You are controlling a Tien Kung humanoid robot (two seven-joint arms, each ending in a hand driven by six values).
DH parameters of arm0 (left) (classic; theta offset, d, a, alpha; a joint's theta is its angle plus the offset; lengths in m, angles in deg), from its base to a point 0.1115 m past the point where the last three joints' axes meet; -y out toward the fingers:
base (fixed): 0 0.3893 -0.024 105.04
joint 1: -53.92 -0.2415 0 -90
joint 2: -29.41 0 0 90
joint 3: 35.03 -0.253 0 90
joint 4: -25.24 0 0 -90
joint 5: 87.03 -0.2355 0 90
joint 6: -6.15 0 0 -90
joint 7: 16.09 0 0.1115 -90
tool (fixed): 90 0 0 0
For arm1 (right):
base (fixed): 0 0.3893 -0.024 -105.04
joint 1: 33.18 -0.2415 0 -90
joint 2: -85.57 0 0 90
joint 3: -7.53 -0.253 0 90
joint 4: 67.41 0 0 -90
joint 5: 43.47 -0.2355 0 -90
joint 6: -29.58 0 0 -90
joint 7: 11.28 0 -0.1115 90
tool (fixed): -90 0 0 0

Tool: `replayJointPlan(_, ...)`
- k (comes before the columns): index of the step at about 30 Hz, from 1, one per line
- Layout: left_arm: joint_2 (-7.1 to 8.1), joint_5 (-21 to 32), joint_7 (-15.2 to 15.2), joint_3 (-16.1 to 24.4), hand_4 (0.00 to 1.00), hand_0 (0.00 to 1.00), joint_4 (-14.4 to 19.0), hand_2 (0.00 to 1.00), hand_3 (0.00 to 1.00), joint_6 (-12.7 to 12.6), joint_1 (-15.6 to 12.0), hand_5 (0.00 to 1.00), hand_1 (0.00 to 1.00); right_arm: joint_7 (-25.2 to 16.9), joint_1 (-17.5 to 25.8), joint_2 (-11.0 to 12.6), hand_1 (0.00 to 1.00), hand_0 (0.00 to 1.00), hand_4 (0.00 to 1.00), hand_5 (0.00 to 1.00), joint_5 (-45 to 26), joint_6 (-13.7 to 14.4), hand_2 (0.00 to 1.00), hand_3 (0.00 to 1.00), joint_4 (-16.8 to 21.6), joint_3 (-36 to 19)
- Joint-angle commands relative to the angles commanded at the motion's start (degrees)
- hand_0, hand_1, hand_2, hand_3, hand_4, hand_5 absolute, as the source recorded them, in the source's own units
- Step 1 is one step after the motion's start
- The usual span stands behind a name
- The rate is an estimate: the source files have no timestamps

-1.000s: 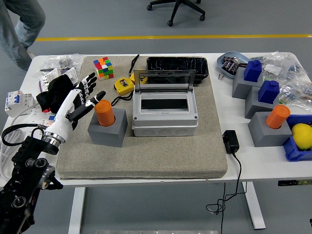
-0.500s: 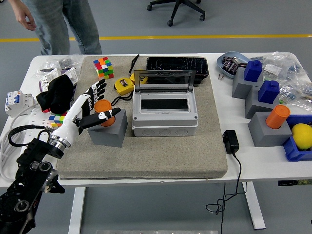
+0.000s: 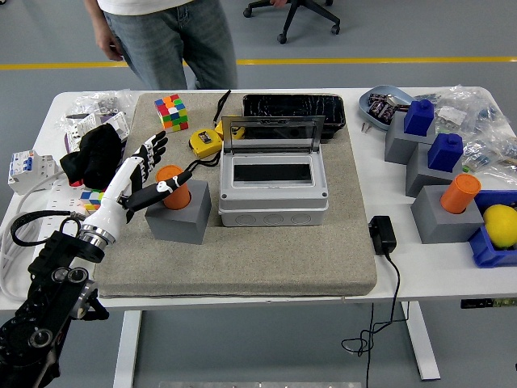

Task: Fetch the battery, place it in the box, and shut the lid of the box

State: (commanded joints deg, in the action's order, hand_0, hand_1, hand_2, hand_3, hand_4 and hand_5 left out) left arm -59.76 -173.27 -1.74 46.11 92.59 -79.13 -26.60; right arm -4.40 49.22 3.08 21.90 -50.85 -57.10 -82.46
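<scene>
Fingers [image 3: 153, 149] of the left robot hand [image 3: 145, 174] are spread, thumb lying across the front of the orange battery [image 3: 173, 186], the rest fanned past its far left side; nothing is gripped. The battery stands upright in a grey block [image 3: 178, 213] on the grey mat [image 3: 242, 250], just left of the grey box [image 3: 274, 190]. The box's clear lid [image 3: 273, 130] stands raised at the back, and the inside looks dark and empty. Behind the box lies a black tray [image 3: 295, 109]; what it holds cannot be made out. A yellow tape measure [image 3: 207, 142] and a colour cube [image 3: 170, 111] sit on the mat's far left part. A black glove [image 3: 94, 157] lies left of the hand. On the worktop [image 3: 420, 267] at right, more grey blocks carry blue pieces [image 3: 421, 117] and a second orange battery [image 3: 460, 193]; a blue bin [image 3: 489, 246] holds a yellow fruit [image 3: 501, 225], and a grey-blue bowl [image 3: 371, 101] holds small dark parts. A person [image 3: 166, 36] stands at the far side. No writing is legible.
</scene>
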Motion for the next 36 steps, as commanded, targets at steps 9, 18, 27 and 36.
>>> replayJointPlan(9,-0.25,0.5,0.1,-1.1,0.998,0.972,1.0,0.998,0.998,-0.5,0.0,0.417,0.998,-0.1,-0.1,-0.1,0.905,0.998,0.998,0.998,0.1,-0.1,0.854,0.821,0.0,-0.3)
replayJointPlan(18,-0.22,-0.9,-0.3,-3.2,0.998,0.84,1.2,0.998,0.998,-2.3,0.3,0.201,0.95,-0.1,-0.3,-0.1,0.901,0.998,0.998,0.998,-0.1,0.0,0.849,0.819,0.0,-0.2)
replayJointPlan(27,-0.54,-2.7,-0.6,-3.7,0.998,0.828,1.0,0.99,0.998,-4.1,0.7,0.176,0.932,-0.2,-0.4,-0.2,0.899,0.998,0.998,0.998,-0.5,-0.1,0.849,0.818,0.0,-0.1)
replayJointPlan(36,-0.83,-2.8,-0.7,-4.8,0.998,0.752,0.4,0.77,0.761,-7.4,0.8,0.086,0.814,-0.2,-0.3,0.0,0.898,0.998,0.998,0.998,-0.6,0.0,0.846,0.818,0.0,0.1)
